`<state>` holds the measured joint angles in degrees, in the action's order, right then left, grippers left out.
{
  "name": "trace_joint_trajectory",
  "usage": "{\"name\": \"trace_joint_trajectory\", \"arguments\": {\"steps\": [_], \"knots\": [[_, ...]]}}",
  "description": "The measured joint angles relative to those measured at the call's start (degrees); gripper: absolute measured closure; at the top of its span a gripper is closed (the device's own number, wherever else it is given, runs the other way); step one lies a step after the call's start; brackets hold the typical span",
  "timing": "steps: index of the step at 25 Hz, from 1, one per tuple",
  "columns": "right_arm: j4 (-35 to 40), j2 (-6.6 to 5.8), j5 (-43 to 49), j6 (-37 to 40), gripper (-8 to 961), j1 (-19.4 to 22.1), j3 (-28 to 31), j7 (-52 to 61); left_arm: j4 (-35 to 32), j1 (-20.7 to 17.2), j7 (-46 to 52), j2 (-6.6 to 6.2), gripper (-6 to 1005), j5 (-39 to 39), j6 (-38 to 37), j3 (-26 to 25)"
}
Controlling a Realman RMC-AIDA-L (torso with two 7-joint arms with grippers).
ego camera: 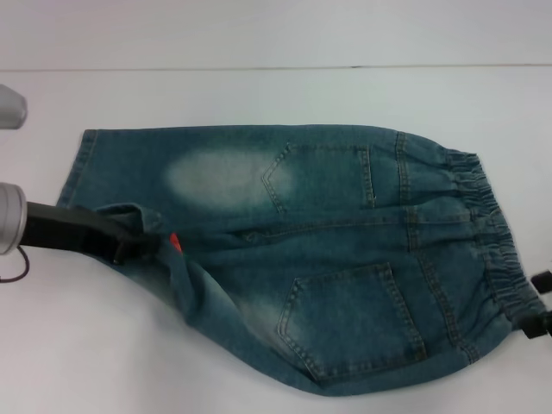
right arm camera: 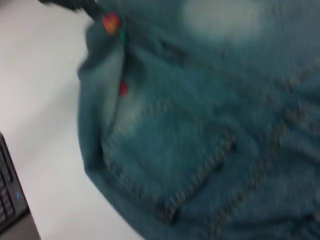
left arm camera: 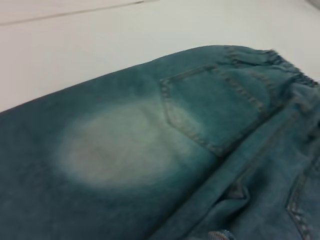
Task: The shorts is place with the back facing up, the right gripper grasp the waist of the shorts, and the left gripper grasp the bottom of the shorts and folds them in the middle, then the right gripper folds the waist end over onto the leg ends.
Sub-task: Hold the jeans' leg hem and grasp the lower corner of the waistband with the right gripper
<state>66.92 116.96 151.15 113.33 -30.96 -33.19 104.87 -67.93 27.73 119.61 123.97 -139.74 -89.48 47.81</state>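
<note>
On white table (ego camera: 259, 95): left gripper (ego camera: 138, 243) clamped on shorts (ego camera: 345, 259) hem (lifted); right gripper (ego camera: 542, 302) at waistband, open.

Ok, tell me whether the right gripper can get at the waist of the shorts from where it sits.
Probably yes. The right gripper sits at the near end of the ruffled elastic waist of the shorts, with nothing between them. The left gripper is far off at the leg end, so it should not interfere.

White table (ego camera: 259, 95), plain surface. Denim shorts (ego camera: 345, 259) lie directly on it, back pockets up, ruffled waistband toward the robot's right, near leg bunched and lifted. Dark keyboard-like object (right arm camera: 9, 190) at table edge in right wrist view.
</note>
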Motion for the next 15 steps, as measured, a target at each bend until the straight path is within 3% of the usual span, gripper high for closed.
{"name": "trace_joint_trajectory", "arguments": {"steps": [7, 15], "knots": [[0.44, 0.50, 10.01, -0.97, 48, -3.61, -3.69, 7.82, 3.04, -0.08, -6.50, -0.27, 930, 5.42, 0.38, -1.34], [-0.58, 1.13, 13.07, -4.92, 50, -3.86, -7.77, 11.73, 4.00, 0.18, -8.76, -0.20, 931, 6.82, 1.17, -1.20]]}}
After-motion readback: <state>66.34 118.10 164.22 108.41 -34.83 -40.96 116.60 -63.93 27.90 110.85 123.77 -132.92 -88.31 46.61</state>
